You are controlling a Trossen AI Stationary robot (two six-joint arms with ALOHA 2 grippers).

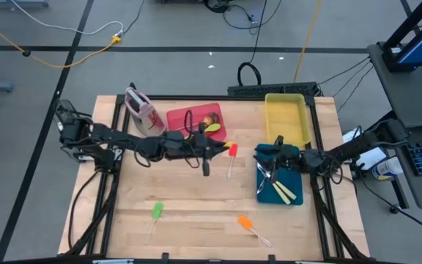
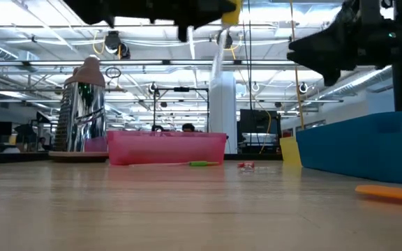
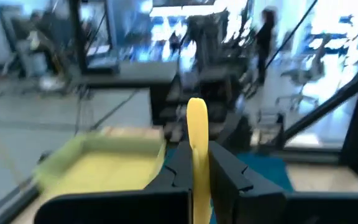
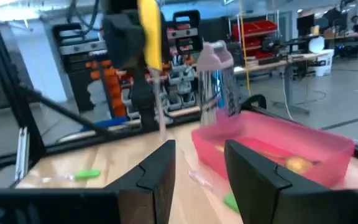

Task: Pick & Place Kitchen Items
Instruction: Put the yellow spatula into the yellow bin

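left gripper [image 1: 209,149]: clamped on yellow-headed spatula [image 3: 197,134], held lifted beside red tray [image 1: 194,117]
right gripper [image 1: 267,156]: open over blue tray [image 1: 297,198]
yellow tray [image 1: 285,110]: across from red tray, my right's closer

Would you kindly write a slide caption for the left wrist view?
Left gripper shut on a yellow utensil, carried above the table toward the yellow tray.

Yellow utensil [image 3: 196,149] held aloft; green-head spatula [image 1: 156,211], orange one [image 1: 245,222] flat on tabletop, well apart.

Two dark jointed arms, black cables, blocky black-fingered hands
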